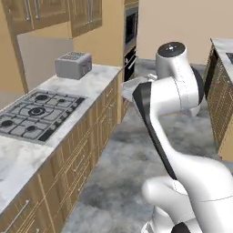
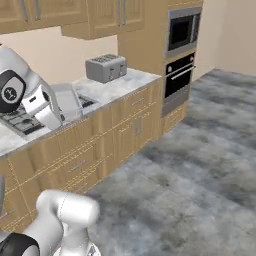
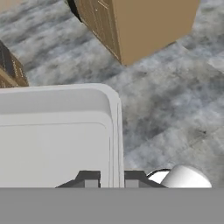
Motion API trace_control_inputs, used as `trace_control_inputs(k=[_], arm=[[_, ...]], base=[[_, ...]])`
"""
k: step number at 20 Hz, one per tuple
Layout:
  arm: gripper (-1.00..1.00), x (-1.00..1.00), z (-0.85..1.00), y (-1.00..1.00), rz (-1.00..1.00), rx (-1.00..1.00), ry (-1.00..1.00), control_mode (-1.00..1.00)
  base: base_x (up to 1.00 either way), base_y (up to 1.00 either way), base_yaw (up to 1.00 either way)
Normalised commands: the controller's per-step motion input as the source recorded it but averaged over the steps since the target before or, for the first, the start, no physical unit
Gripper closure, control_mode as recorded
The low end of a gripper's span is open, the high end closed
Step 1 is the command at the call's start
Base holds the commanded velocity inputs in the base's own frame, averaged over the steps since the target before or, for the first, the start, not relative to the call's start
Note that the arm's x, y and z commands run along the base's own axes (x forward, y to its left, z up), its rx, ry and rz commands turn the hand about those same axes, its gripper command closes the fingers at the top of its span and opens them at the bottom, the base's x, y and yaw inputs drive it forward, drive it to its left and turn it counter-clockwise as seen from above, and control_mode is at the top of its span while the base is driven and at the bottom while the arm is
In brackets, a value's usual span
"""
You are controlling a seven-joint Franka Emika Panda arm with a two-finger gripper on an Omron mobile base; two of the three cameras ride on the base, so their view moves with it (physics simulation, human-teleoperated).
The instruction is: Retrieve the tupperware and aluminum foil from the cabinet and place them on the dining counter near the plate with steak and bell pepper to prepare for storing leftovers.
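One tupperware point(image 3: 52, 135) container, pale grey-white. One toaster point(image 2: 105, 68) on the far part of the marble counter point(image 1: 98, 77). One gas hob point(image 1: 34, 113), with what look like five burners, though the near ones blur together. One built-in microwave point(image 2: 179, 55), stacked above one built-in oven, at the far right.

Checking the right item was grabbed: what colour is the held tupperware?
Pale grey-white tupperware, clearest in the hand view.
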Motion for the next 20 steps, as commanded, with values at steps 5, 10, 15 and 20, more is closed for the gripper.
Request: trace_control_inputs(k=[5,10,15,20], arm=[[1.0,0.0,0.0,0.0,0.0,0.0,0.0,1.0],[1.0,0.0,0.0,0.0,0.0,0.0,0.0,1.0],[1.0,0.0,0.0,0.0,0.0,0.0,0.0,1.0],[1.0,0.0,0.0,0.0,0.0,0.0,0.0,1.0]], base=[[0.0,-0.07,-0.83],[0.01,-0.01,-0.82],[0.22,0.0,-0.75],[0.56,0.03,-0.65]])
